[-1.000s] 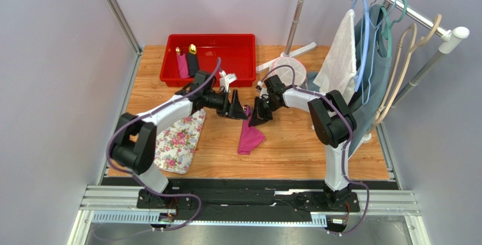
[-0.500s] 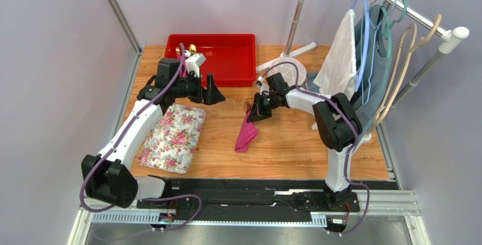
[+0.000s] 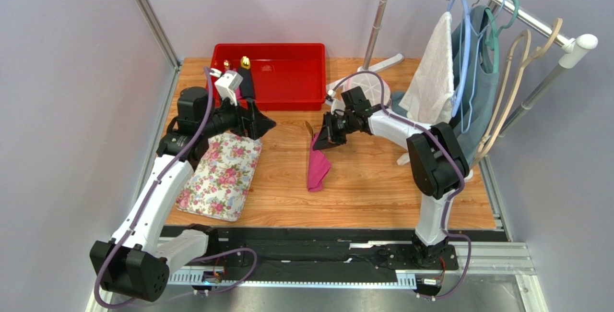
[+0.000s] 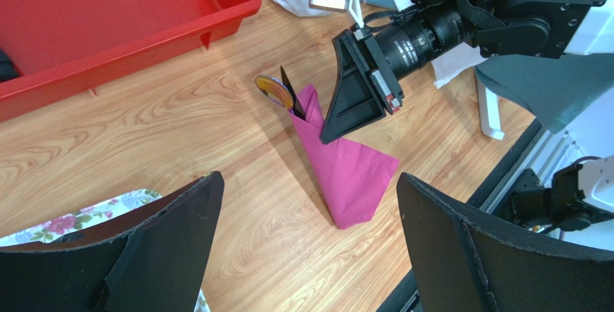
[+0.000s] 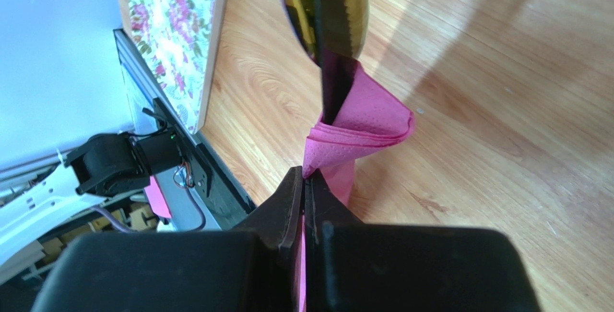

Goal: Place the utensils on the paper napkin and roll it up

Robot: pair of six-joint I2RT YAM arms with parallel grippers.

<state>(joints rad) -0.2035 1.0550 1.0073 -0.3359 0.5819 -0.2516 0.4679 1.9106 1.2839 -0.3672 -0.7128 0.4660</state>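
This is a robotics lab test cell rather than a lived-in room. Plain grey partition walls [image 3: 65, 74] on bare aluminium frame posts [image 3: 148, 13] box in a wooden tabletop [image 3: 360, 189]. White-and-black robot arms [image 3: 162, 182] are bolted to slotted aluminium rails [image 3: 497, 254]. Staged props stand around: a red plastic bin [image 3: 288, 47] and a metal garment rail with hangers [image 3: 519, 11].

A red tray [image 3: 288, 100] is holding gold-headed cutlery rolls [image 3: 247, 76] at its left end. A floral cloth [image 3: 220, 175] is lying on the table [image 3: 375, 189] before the tray; a white towel [image 3: 432, 74] is hanging right of it.
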